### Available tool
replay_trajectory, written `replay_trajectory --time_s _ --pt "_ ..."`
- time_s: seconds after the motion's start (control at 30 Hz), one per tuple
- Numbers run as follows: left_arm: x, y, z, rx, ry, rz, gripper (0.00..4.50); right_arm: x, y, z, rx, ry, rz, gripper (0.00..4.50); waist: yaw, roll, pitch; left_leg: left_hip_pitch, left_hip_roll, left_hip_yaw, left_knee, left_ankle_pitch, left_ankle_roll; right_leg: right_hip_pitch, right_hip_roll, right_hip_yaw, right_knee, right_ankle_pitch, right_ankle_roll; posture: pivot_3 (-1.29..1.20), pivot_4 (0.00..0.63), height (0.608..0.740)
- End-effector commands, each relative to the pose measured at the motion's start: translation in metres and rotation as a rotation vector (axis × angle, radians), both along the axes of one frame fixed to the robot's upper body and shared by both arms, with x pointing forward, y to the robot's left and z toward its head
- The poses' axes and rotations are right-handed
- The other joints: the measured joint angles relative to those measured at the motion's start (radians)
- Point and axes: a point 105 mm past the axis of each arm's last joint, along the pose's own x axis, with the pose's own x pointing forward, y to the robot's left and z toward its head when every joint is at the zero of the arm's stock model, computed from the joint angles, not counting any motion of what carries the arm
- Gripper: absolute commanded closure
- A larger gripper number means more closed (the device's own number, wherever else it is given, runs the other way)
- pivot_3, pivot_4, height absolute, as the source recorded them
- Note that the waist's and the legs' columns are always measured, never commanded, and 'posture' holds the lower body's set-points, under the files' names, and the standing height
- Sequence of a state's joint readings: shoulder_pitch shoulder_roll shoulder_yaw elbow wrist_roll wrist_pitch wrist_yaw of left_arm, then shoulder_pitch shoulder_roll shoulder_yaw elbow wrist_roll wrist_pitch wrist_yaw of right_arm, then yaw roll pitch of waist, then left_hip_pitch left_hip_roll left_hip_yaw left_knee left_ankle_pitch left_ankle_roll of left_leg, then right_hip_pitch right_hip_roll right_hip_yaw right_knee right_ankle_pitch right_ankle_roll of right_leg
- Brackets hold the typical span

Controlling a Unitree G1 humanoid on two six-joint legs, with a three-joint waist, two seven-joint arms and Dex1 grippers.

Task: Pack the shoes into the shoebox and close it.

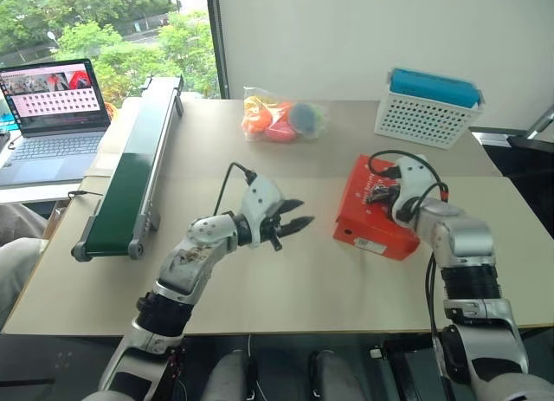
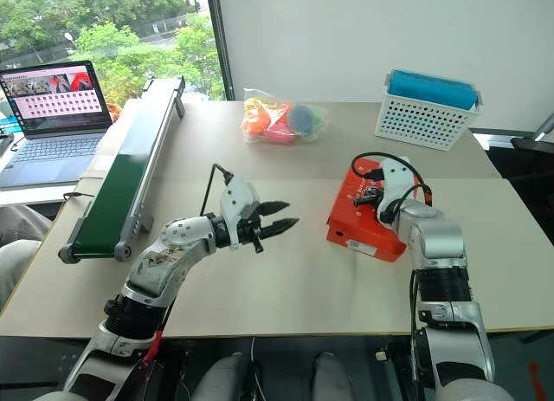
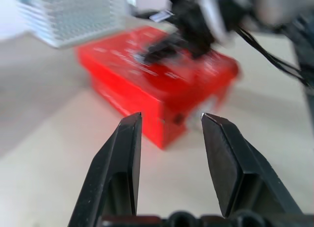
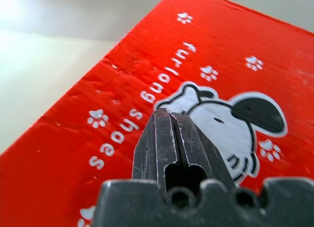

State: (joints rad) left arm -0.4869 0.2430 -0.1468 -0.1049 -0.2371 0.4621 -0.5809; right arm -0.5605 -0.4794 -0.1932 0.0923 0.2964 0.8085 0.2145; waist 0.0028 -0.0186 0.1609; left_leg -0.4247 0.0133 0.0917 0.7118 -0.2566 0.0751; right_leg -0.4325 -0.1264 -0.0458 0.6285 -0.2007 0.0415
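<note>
Shoebox [image 1: 381,212]: lid down, directly under your right gripper [image 1: 381,194], fingers pressed together on its lid; long axis ran away from you; left gripper [image 1: 293,220], fingers apart, empty, pointed at it from well apart.

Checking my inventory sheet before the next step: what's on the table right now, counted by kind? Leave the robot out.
Shoebox, red, lid closed: 1
Bag of colourful balls: 1
White perforated basket with a blue thing on top: 1
Green conveyor belt: 1
Total: 4
A laptop sits on a separate surface beside the table, not counted.
</note>
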Motion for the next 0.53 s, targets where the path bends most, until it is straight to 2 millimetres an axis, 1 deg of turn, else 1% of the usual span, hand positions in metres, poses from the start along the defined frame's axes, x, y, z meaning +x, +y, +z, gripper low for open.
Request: replay_trajectory --time_s 0.03,0.07,0.1,0.17,0.2,0.3,0.47,0.53 --pt "0.027 0.045 0.001 -0.081 -0.003 0.332 2.46 -0.026 -0.047 0.05 -0.11 -0.204 -0.149 4.47 0.004 0.0 0.0 -0.001 0.0 0.001 0.0 0.0 0.0 -0.002 0.0 0.001 0.001 0.0 0.0 0.0 0.15 0.705" --pt "0.033 0.059 -0.001 -0.091 -0.015 0.424 2.46 -0.034 -0.057 0.051 -0.163 -0.22 -0.186 4.47 0.006 0.0 0.0 -0.003 -0.001 0.001 0.0 0.0 0.0 -0.004 -0.001 0.001 0.002 0.0 0.0 0.0 0.15 0.705" --pt "0.036 0.068 -0.002 -0.095 -0.025 0.485 2.46 -0.041 -0.063 0.053 -0.198 -0.231 -0.209 4.47 0.008 0.0 0.0 -0.003 -0.001 0.001 0.0 0.0 0.0 -0.004 -0.001 0.0 0.001 0.0 0.0 0.0 0.15 0.705" --pt "0.041 0.087 -0.012 -0.118 0.0 0.599 2.46 -0.05 -0.073 0.051 -0.27 -0.243 -0.246 4.47 0.007 0.0 0.0 -0.003 -0.001 0.001 0.0 0.0 0.0 -0.004 -0.001 0.0 0.001 0.0 0.0 0.0 0.15 0.705" --pt "0.043 0.093 -0.017 -0.133 0.016 0.632 2.46 -0.053 -0.075 0.049 -0.301 -0.24 -0.256 4.47 0.006 0.0 0.0 -0.003 -0.001 0.001 0.0 0.0 0.0 -0.004 -0.001 0.0 0.001 0.0 0.0 0.0 0.15 0.705" --pt "0.043 0.102 -0.029 -0.149 0.047 0.685 2.46 -0.057 -0.085 0.035 -0.346 -0.199 -0.297 4.47 0.005 0.0 0.0 -0.002 -0.001 0.002 0.001 0.0 0.0 -0.004 -0.001 0.001 0.001 0.001 0.0 0.0 0.15 0.705" --pt "0.041 0.114 -0.047 -0.176 0.113 0.741 2.46 -0.057 -0.087 0.023 -0.44 -0.187 -0.304 4.47 0.006 0.0 0.0 -0.001 0.0 0.003 0.0 0.0 0.0 -0.004 -0.001 0.001 0.001 0.001 0.0 0.0 0.15 0.705" --pt "0.039 0.118 -0.049 -0.176 0.111 0.753 2.46 -0.057 -0.087 0.021 -0.45 -0.193 -0.31 4.47 0.006 0.0 0.0 -0.002 0.0 0.003 0.0 0.0 0.0 -0.004 -0.001 0.001 0.001 0.0 0.0 0.0 0.15 0.705"
